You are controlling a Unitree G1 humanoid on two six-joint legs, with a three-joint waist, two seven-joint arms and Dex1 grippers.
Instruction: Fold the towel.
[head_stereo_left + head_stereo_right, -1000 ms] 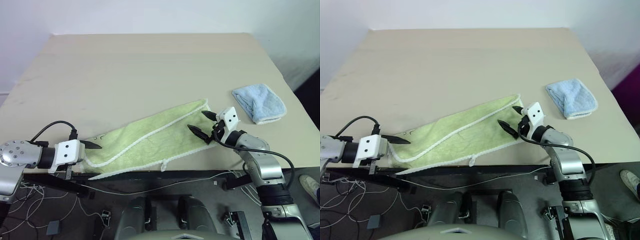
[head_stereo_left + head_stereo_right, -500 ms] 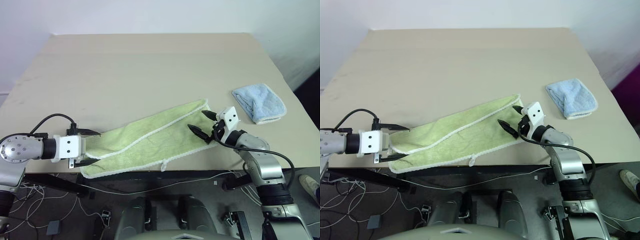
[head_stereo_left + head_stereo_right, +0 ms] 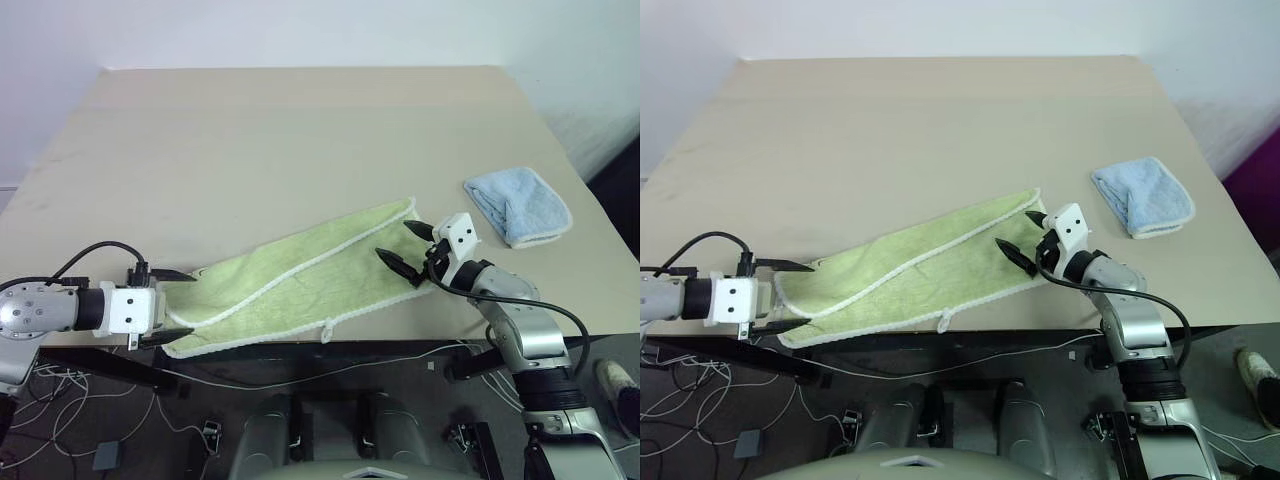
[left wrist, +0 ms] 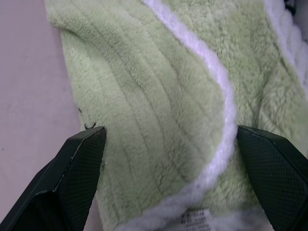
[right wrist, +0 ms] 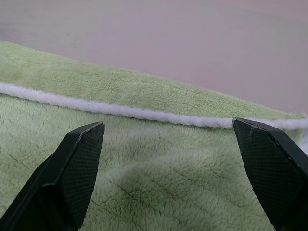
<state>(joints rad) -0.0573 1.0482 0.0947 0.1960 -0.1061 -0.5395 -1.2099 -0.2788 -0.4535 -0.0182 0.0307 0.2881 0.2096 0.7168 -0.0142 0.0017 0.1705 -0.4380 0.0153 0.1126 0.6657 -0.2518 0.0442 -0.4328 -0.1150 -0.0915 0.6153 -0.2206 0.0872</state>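
Straddling the two ends of the light yellow-green terry towel [image 3: 300, 283], lying once-folded as a long strip along the beige desk's [image 3: 300, 140] near edge, my left hand [image 3: 172, 302] and right hand [image 3: 408, 248] are both open; folding end to end remains.

Towel [image 3: 300, 285]: fluffy ribbed terry cloth, white stitched edging. Table [image 3: 300, 140]: smooth matt beige surface.

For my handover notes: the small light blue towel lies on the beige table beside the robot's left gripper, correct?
Not quite: the small light blue towel lies on the beige table beside the right gripper, not the left, as the left eye view shows.
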